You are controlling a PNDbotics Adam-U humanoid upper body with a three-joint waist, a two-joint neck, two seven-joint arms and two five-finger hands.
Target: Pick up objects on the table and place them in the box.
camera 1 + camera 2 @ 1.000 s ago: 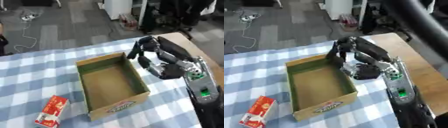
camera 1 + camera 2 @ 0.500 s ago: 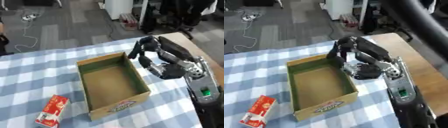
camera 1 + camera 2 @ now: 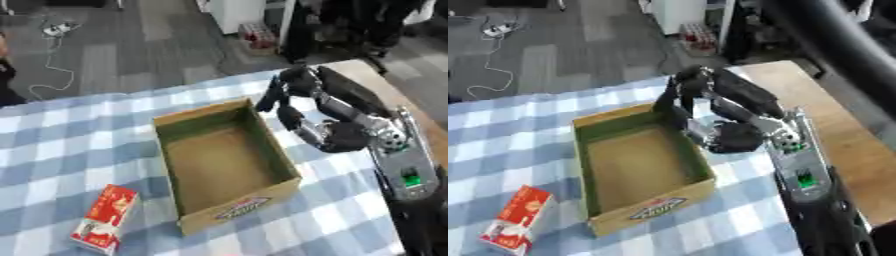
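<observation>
Nothing much has shifted vs. earlier: right hand (image 3: 306, 107), fingers curled on nothing, is held by the open box (image 3: 226, 165)'s far-right rim, w/ the red carton (image 3: 103, 218) well apart near-left, judged light, stiffish, best gripped across its long sides.

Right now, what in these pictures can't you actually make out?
- The print on the red carton and the label on the box front: too blurred to read, both views.
- The left hand: in neither view.
- The right arm's lower part: cut off by the bottom edge.
</observation>
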